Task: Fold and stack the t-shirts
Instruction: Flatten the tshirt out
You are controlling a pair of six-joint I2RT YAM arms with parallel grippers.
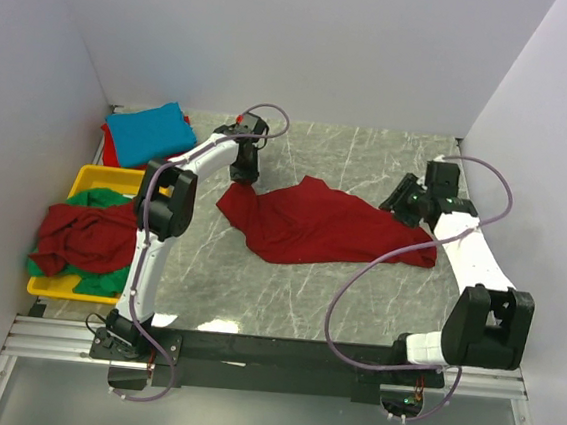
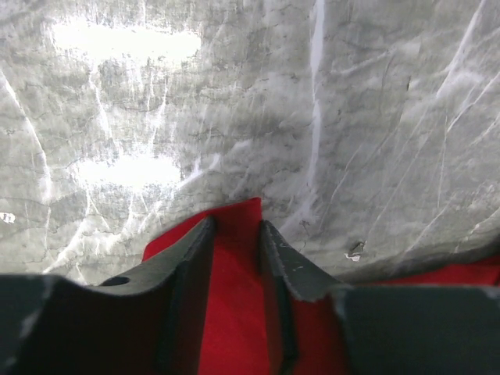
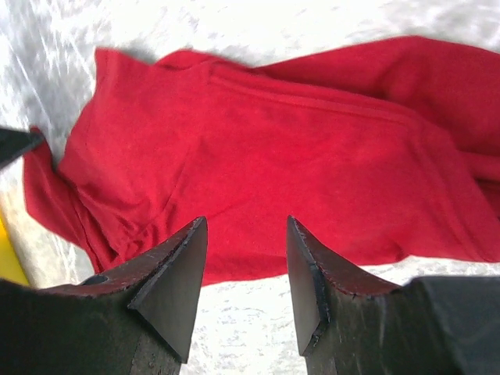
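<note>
The grey marbled table (image 1: 370,151) carries most of the scene. On its middle lies the red t-shirt (image 1: 313,220), opened out but rumpled, with one end trailing toward the right arm and no fold made in it yet. At the left edge sits the yellow tray (image 1: 91,179), holding a loose heap: a dark red t-shirt (image 1: 81,233) bunched over a green t-shirt (image 1: 96,280), both unfolded. Behind the tray, in the far left corner, a turquoise t-shirt (image 1: 151,131) lies as a compact, roughly squared bundle, on top of another red piece (image 1: 109,151) of which only an edge shows. That looks like the start of the stack, so the task seems no more than partly done: the shirt on the table has yet to be flattened, folded and carried over, and the two in the tray have not been started. The left fingers (image 2: 191,262) are down at the shirt's far left corner, drawn close together with red cloth filling the narrow gap between them, and they are still closing on that edge. The right fingers (image 3: 176,273) stand well apart and empty, above the far right part of the same shirt and not touching it.
</note>
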